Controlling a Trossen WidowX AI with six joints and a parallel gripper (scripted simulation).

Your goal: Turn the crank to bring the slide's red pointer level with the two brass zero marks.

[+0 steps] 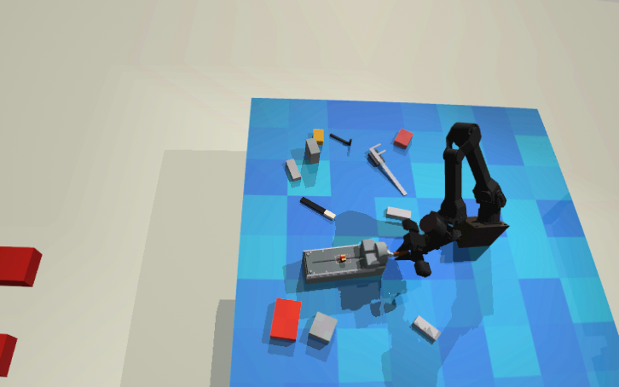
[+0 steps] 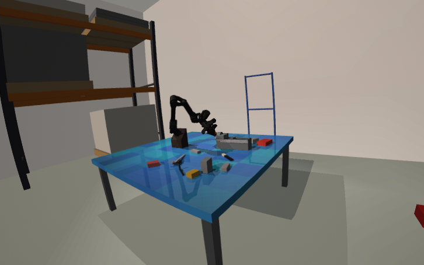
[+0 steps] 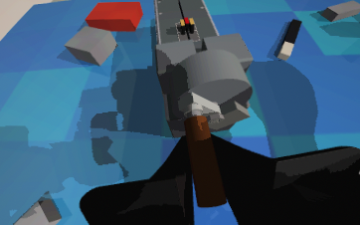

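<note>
The grey slide machine (image 1: 331,274) (image 2: 233,143) (image 3: 205,25) lies on the blue table. Its round crank housing (image 1: 374,251) (image 3: 215,77) sits at the end nearest the arm. The brown crank handle (image 1: 401,252) (image 3: 205,159) sticks out from the crank. My gripper (image 1: 404,253) (image 2: 211,131) (image 3: 195,138) is shut on this handle. The slide's red pointer (image 1: 342,258) (image 3: 186,21) sits on the track between two brass marks (image 3: 192,21), near level with them as far as I can tell.
Around the machine lie a red block (image 1: 286,318) (image 3: 114,15), grey blocks (image 1: 322,326) (image 1: 426,328) (image 1: 398,212) (image 3: 90,45), a black-and-white marker (image 1: 317,208) (image 3: 289,37), a caliper (image 1: 386,168), an orange block (image 1: 318,135) and a small red block (image 1: 402,137). The arm base (image 1: 483,230) stands to the right.
</note>
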